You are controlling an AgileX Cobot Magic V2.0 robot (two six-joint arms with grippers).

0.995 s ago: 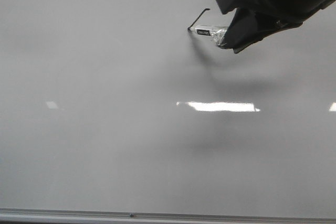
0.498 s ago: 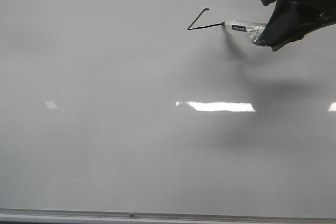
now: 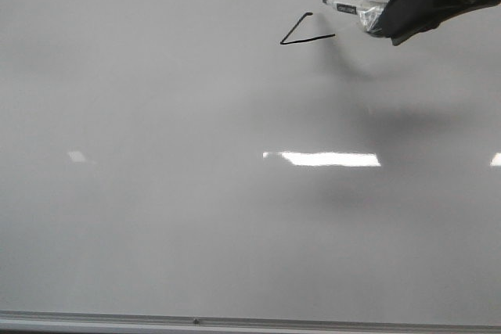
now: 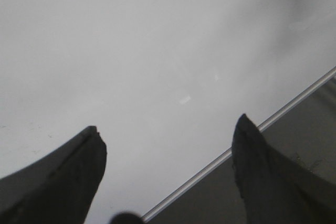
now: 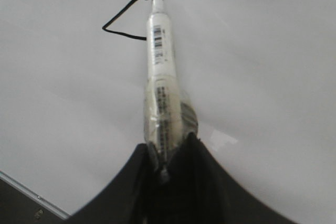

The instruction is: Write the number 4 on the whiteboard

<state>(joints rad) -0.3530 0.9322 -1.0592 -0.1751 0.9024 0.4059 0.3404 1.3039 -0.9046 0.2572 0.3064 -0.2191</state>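
The whiteboard (image 3: pixel 196 193) fills the front view, with its metal rail along the bottom. On it, upper right of centre, is a partial number 4 (image 3: pixel 300 30): an angled stroke and a crossbar, no stem. It also shows in the right wrist view (image 5: pixel 123 22). My right gripper (image 3: pixel 399 17) is at the top right, shut on a white marker (image 3: pixel 356 8) whose black tip points left, a little above the crossbar's right end. In the right wrist view the marker (image 5: pixel 161 77) stands out from the gripper (image 5: pixel 167 153). My left gripper (image 4: pixel 168 135) is open and empty over the board's edge.
Bright light reflections (image 3: pixel 325 159) lie across the board's middle. The board's metal edge rail (image 4: pixel 247 137) runs diagonally in the left wrist view, with a darker surface beyond it. The rail (image 3: pixel 196 321) also runs along the bottom of the front view.
The crossbar was drawn rightward from the angled stroke's lower end. The right gripper then moved up with the marker, its tip now off the crossbar's end.
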